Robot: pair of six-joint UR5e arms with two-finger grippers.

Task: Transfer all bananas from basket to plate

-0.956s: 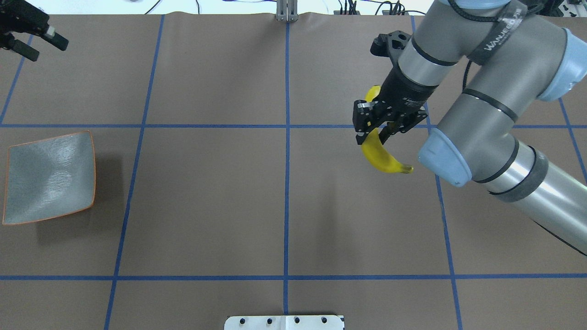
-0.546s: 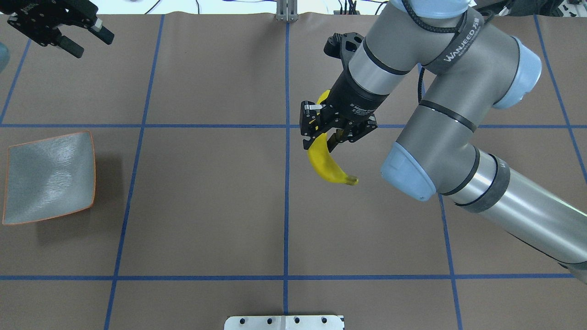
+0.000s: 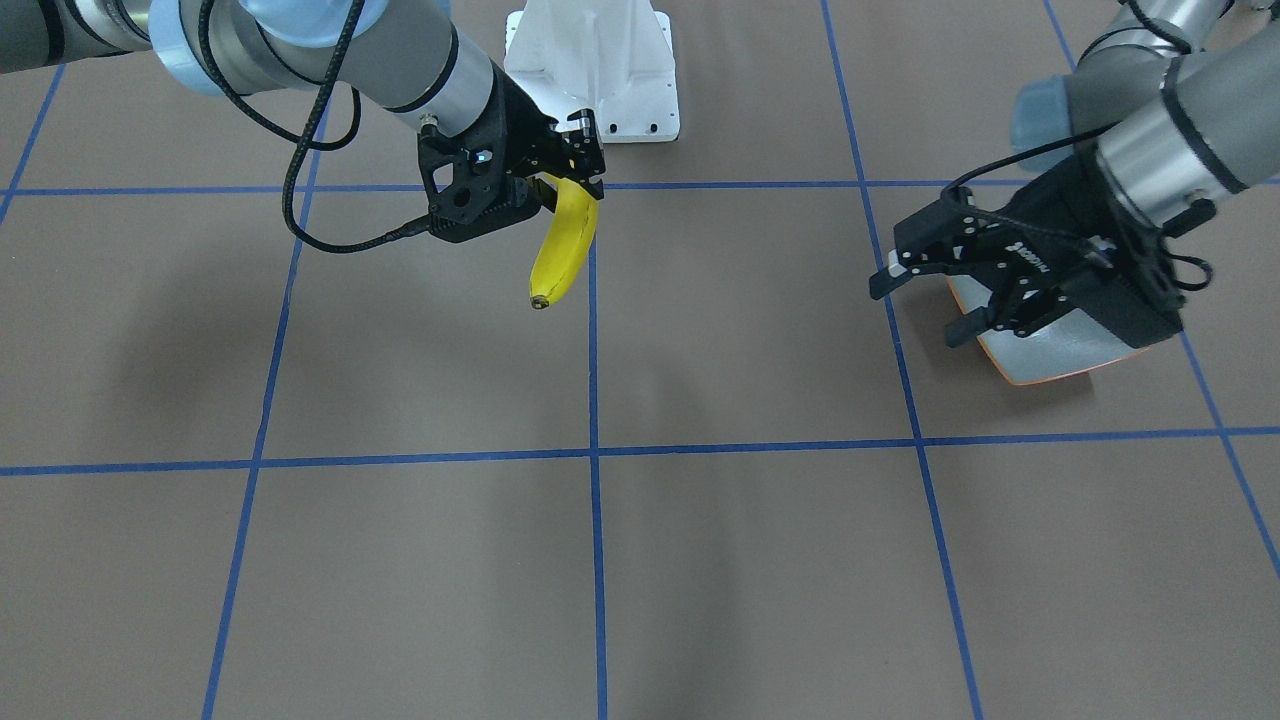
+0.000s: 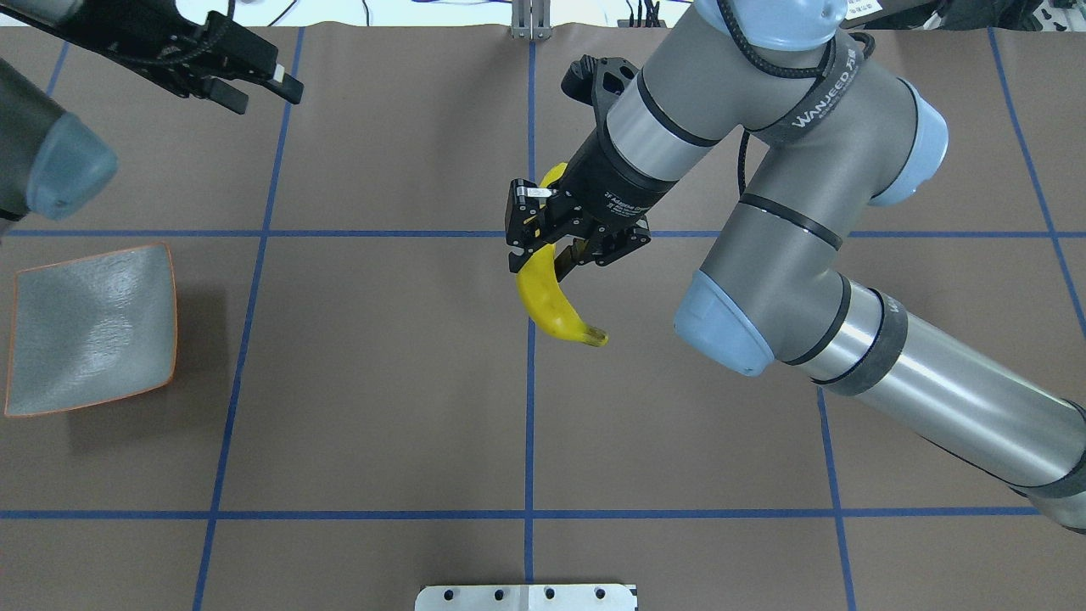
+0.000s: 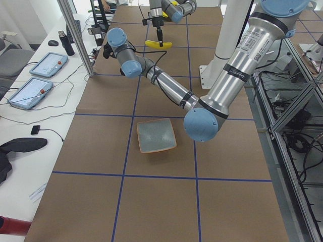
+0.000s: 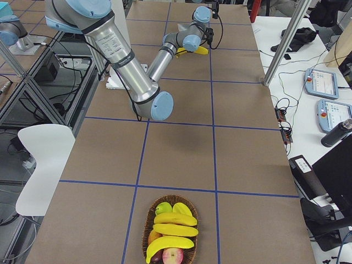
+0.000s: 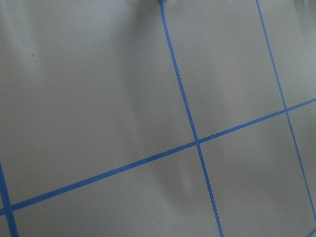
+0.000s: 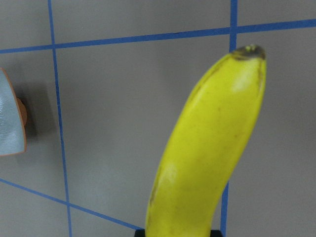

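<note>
Transit step: one banana is airborne and the plate has no fruit on it.

Front-facing view: right gripper point(image 3: 565, 190) has its jaws clamped around the middle of the banana point(image 3: 563, 245). The fruit is held roughly level, clear of the tabletop point(image 3: 700, 560) and about over the centre tape line. Left gripper point(image 3: 918, 310) has its jaws apart and holds nothing. It lines up with the plate point(image 3: 1060, 355) and hides part of it.

Overhead: the plate sits at the robot's left end, well apart from the banana. The left arm lies near the likely path, so it should either receive the fruit or pull aside.

Right side view: the basket point(image 6: 147, 225) at the near end holds more bananas point(image 6: 175, 229) among other fruit.

Right wrist: the banana fills the frame, with the plate's orange rim at the left edge.

Left wrist: only tabletop and tape lines.

Judgement: even a middle grip may let the fruit swing, so it should travel smoothly and stay high. The banana's length is best laid along the dish's diagonal. It should come down until the body nearly rests in the hollow, and only then should the jaws part.
</note>
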